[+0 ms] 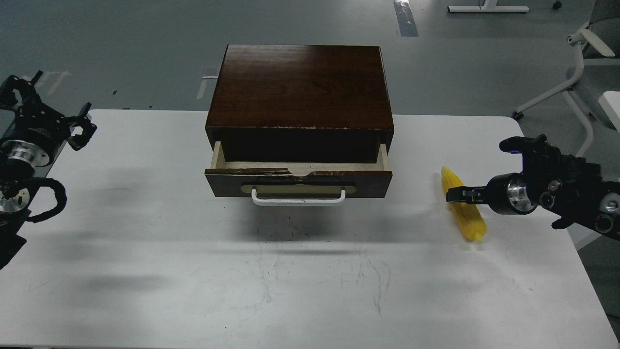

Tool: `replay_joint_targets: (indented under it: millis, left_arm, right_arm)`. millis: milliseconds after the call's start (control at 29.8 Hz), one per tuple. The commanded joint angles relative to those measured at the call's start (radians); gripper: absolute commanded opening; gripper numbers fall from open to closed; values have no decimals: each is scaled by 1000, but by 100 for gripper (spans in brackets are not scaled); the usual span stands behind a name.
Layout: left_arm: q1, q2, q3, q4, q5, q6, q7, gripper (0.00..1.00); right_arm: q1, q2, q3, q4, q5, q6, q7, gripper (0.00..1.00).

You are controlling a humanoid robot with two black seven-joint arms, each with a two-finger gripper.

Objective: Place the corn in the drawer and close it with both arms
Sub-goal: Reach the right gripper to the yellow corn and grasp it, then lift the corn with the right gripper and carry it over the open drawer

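The dark brown drawer [373, 182] is pulled partly out of its wooden cabinet [300, 82] at the middle back of the table, white bar handle [298, 200] facing me, and looks empty inside. The yellow corn [471, 224] lies on the table right of the drawer, its upper end angled left. My right gripper [453, 194] comes in from the right and lies across the corn's middle, touching it; its fingers are dark and edge-on. My left gripper [81, 127] is open and empty above the table's far left edge.
The white table [310, 281] spreads wide in front of the drawer. A white chair base [576, 72] stands on the floor beyond the table's right back corner.
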Motion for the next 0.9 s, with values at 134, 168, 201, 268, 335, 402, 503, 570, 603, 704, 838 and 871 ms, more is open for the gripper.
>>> replay_joint_targets:
  millis: [134, 168, 201, 268, 335, 402, 503, 570, 603, 704, 838, 871]
  left_arm:
    - [0, 5, 0, 8, 0, 0, 0, 98]
    - [0, 6, 0, 9, 0, 0, 0, 98]
    - [0, 6, 0, 11, 0, 0, 0, 98]
    - [0, 11, 0, 11, 0, 0, 0, 98]
    - [0, 18, 0, 11, 2, 0, 0, 98]
    - [0, 25, 1, 11, 2, 0, 2, 98]
    - [0, 26, 1, 11, 2, 0, 2, 98]
    - [0, 26, 1, 11, 2, 0, 3, 98]
    - [0, 26, 1, 11, 3, 0, 5, 98]
    - [-2, 31, 1, 11, 2, 0, 3, 98]
    - [-2, 54, -3, 11, 0, 0, 2, 98]
    - [-2, 58, -3, 11, 0, 0, 2, 98]
  right_arm:
    - [18, -12, -16, -2, 3, 0, 0, 19]
    - [24, -17, -14, -2, 3, -1, 0, 15]
    - [44, -38, -11, -4, 3, -5, 1, 11]
    - [102, -84, -3, -2, 4, -6, 6, 10]
    - [148, -111, 0, 6, 9, -14, 12, 10]
    - [222, -141, 29, 29, 15, -21, 35, 10]
    - [345, -163, 75, 99, 9, -17, 64, 8]
    - [435, -160, 72, 151, 0, -15, 64, 5]
    - [460, -158, 72, 170, -3, -15, 64, 4]
    - [550, -143, 73, 240, -89, -15, 64, 3]
    - [636, -41, 73, 254, -271, -15, 64, 3]
    - [645, 1, 73, 260, -322, -17, 66, 3]
